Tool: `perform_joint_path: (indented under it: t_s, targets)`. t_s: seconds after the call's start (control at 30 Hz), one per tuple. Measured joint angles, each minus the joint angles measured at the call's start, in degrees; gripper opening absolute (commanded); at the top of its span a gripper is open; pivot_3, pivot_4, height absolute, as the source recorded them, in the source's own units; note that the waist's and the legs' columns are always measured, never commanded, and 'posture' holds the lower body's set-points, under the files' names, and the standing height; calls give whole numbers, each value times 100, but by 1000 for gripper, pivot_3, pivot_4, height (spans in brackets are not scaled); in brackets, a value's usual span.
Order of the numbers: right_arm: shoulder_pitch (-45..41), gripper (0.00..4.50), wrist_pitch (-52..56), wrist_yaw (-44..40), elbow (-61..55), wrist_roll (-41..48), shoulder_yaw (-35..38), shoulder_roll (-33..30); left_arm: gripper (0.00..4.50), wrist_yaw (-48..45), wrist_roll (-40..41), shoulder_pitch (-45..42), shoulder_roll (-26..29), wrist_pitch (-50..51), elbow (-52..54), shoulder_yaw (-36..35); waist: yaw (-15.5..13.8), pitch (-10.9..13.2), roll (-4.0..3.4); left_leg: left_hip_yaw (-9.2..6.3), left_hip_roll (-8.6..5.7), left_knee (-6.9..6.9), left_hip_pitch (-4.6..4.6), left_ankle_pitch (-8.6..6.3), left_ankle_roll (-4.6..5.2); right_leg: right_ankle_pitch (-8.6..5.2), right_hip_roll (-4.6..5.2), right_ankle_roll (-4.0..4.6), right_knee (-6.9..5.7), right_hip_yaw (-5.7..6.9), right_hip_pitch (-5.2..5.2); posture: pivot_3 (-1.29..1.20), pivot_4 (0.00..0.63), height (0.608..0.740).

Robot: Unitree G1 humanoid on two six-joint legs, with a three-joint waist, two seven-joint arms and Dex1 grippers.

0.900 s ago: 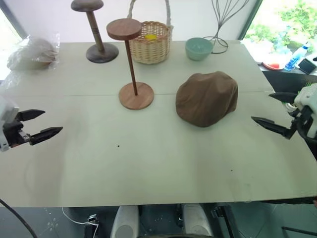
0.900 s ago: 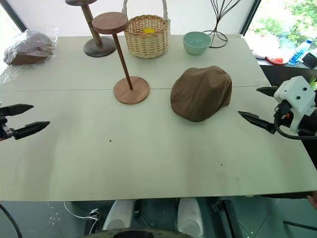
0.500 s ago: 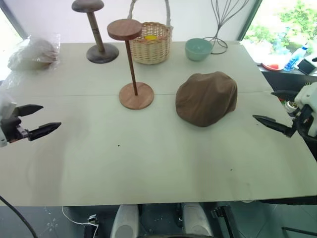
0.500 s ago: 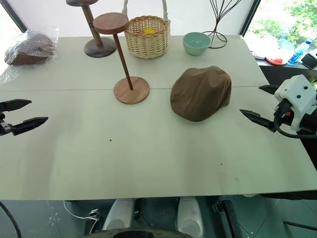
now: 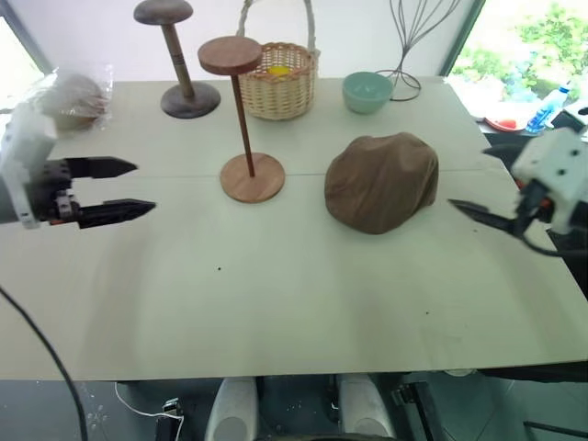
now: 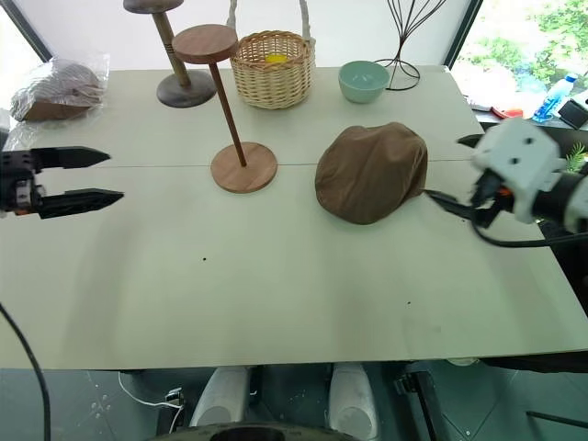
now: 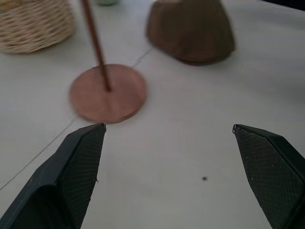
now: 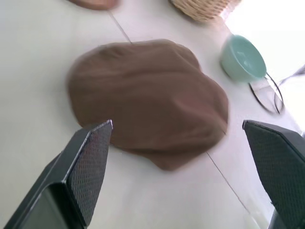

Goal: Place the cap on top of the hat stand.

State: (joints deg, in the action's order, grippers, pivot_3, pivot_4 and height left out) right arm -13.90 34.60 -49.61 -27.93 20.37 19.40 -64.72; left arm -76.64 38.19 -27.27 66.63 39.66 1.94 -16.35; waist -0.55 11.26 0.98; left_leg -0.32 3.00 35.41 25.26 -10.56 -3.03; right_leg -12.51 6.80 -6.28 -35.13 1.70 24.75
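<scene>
table (image 5: 294,303): pale, wide, carries everything below
cap (image 5: 382,182): brown, floppy, flat on the table right of centre, nothing touching it (not on any stand)
basket (image 5: 278,78): wicker, back centre, something yellow inside
hat stand (image 5: 243,129): reddish-brown, thin rod, upright, base disc left of the cap and apart from it, top disc bare
second stand (image 5: 176,57): darker, thick stem, back left, behind the hat stand
plastic bag (image 6: 57,85): back-left corner, crumpled, brownish contents
left gripper (image 5: 127,189): over the table's left side, fingers spread wide, holding nothing, pointing toward the hat stand base
right gripper (image 6: 450,175): just beside the cap's right edge, fingers wide apart, empty, cap between them in the right wrist view
bowl (image 5: 368,90): pale green, back, right of the basket
</scene>
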Motion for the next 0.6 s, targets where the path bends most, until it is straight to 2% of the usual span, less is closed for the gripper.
perform_joint_path:
  t_s: [0.13, 0.27, 0.43, 0.6]
  targets:
    - [-172, 4472, 586, 650, -855, -243, -828, 100, 4500, -524, -16, -714, -74, 47, 81, 900, 0, 0, 2, -1, 0, 28, 11, 0, 1, 0, -1, 1, -3, -2, -1, 0, 150, 728]
    - [-81, 4472, 886, 1420, -1312, -975, -1858, 508, 4500, -1141, -120, -1354, -296, 95, 27, 1752, -13, -2, 8, -1, -1, 54, 25, -1, 2, 1, 0, 1, -4, -3, -4, 0, 150, 728]
    - [66, 4472, 922, 2105, -1417, -1957, -2998, 896, 4500, -1509, -306, -1908, -628, 60, -176, 2314, -8, -2, 9, -4, -1, 71, 26, -1, 3, 1, -1, 2, -9, -3, -9, 0, 150, 728]
    - [181, 4472, 540, 2668, -909, -2947, -3711, 1333, 4500, -1560, -400, -2297, -898, -22, -423, 2589, -7, -4, 13, -6, -1, 69, 25, 0, 4, 2, -1, 2, -11, -3, -9, 0, 150, 728]
